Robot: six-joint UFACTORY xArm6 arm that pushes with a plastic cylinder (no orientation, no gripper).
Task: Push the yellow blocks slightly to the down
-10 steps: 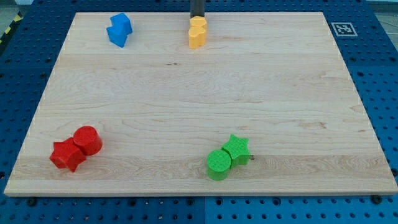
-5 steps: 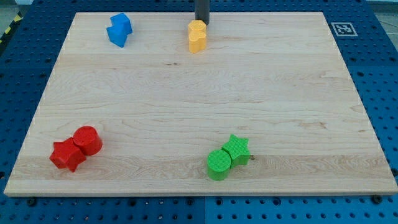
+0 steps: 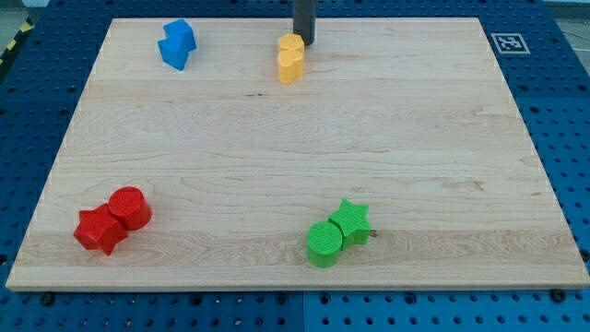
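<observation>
Resting near the top edge of the wooden board [image 3: 277, 157], the yellow blocks [image 3: 290, 59] are found just below and slightly to the view's left of my tip [image 3: 304, 42], which appears to be touching or almost touching their upper right corner; contact cannot be confirmed. Nothing is held by the rod, since it has no jaws and can only push with its blunt end. The yellow pair looks like two small pieces pressed together, one above the other, with a rounded, lobed outline whose exact shape cannot be made out. They are judged to be light, rigid and hard, probably printed plastic with faintly ridged tops, so they should slide easily on the smooth, pale grain of the wood and may pivot or separate if pushed off-centre. A push is best placed on the middle of their upper face, so that both pieces travel together toward the view's bottom. Well to the left of the tip, the blue blocks [image 3: 176, 43] sit as an angular cluster. Far below and to the left lie the red blocks [image 3: 112, 219], one a cylinder, the other faceted. Far below and slightly right, a green cylinder [image 3: 324, 243] touches a green star [image 3: 351, 221].
</observation>
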